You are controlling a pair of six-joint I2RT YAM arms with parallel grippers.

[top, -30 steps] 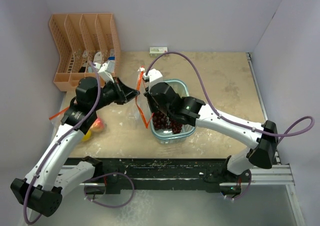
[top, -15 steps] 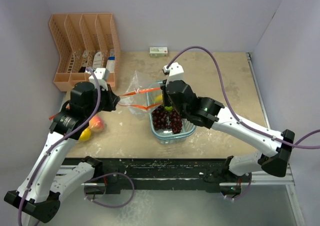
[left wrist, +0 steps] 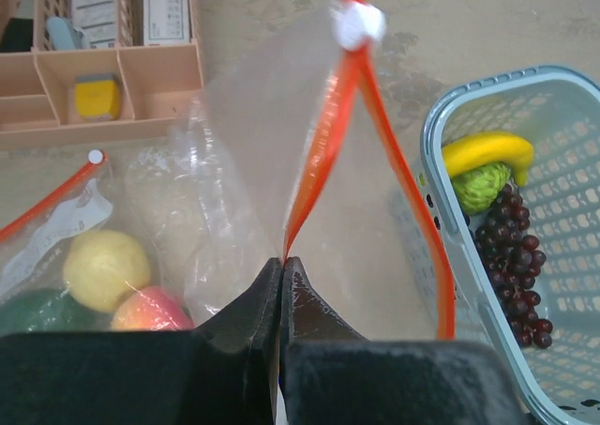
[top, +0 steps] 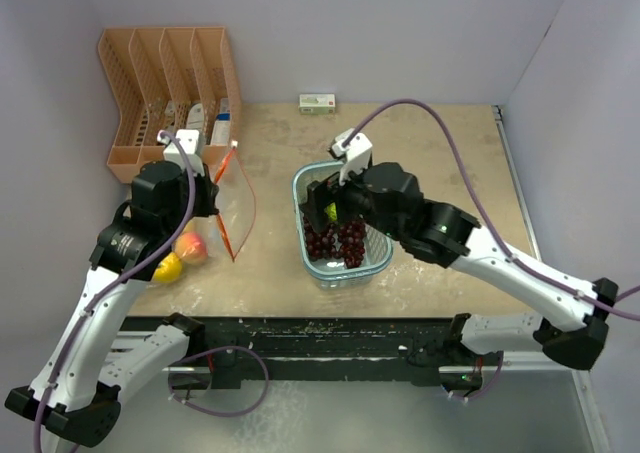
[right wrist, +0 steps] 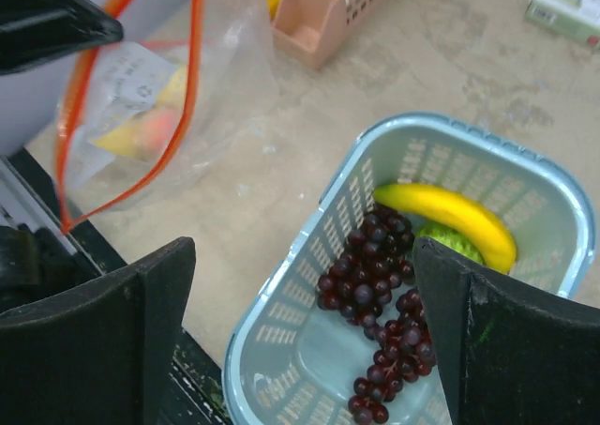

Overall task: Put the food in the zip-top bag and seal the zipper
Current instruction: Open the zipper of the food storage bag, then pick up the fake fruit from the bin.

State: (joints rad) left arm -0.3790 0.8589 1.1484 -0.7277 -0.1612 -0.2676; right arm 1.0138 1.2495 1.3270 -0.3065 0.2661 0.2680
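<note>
My left gripper [left wrist: 281, 264] is shut on the orange-red zipper [left wrist: 323, 134] of the clear zip-top bag [top: 238, 203], holding it up at the left with its mouth gaping. The white slider [left wrist: 359, 23] sits at the zipper's far end. My right gripper [right wrist: 305, 284] stands wide open above the light blue basket [right wrist: 281, 322] with nothing between its fingers. Below it lie food items: a dark red grape bunch [right wrist: 380, 256], a banana [right wrist: 450, 214] and a green fruit [left wrist: 480, 187]. A yellow fruit [left wrist: 103, 267] and a peach [left wrist: 150, 308] lie left of the bag [left wrist: 253, 162].
An orange desk organizer [top: 170, 83] stands at the back left. A small white-green box [top: 317, 102] lies by the back wall. A second clear bag with an orange strip [left wrist: 52, 195] lies over the fruits at the left. Walls close in the table's sides.
My right gripper let go of the bag's zipper, opened wide and moved right over the basket. My left gripper carried the bag leftward, still shut on the strip.
</note>
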